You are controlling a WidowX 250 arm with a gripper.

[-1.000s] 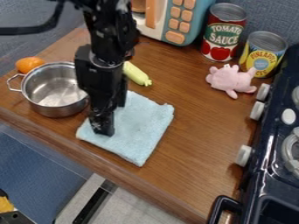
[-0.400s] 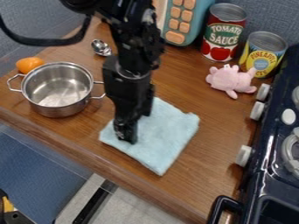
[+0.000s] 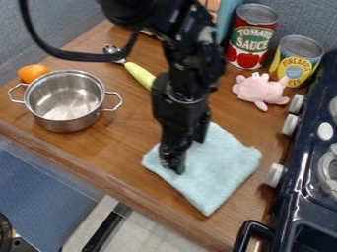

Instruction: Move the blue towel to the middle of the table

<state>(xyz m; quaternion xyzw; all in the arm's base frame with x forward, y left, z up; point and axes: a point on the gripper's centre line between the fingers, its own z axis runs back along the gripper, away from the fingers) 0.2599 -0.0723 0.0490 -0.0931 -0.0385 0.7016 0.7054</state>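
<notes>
Down on the left part of the towel comes the gripper, black, hanging from the arm; from where I stand I can't tell whether it's clenched on the cloth or only pressing it.

Off to the left, an orange sits just beside a steel pot, clear of the work. Behind, a metal spoon lies by a yellow-green thing partly hidden by the arm.

The blue towel lies nearly flat on the wooden table, between pot and stove, one corner near the front edge. I'd expect it to be light, soft and limp, with nothing to break and enough nap not to slip easily. Pulled from one spot, it would likely ruck up or swing round rather than travel like a board. I'd pinch a small fold, a bit in from the left corner, and drag it low. It looks rather close to the stove, so I'd judge any correction should go back and to the left.

As for writing, the red can has big pale lettering on its label, and the yellow can farther right has print over a fruit picture; I'll leave the words unread. A pink stuffed toy sits in front of them. The dark stove, rightmost, has pale knobs beside the towel's right corner.
</notes>
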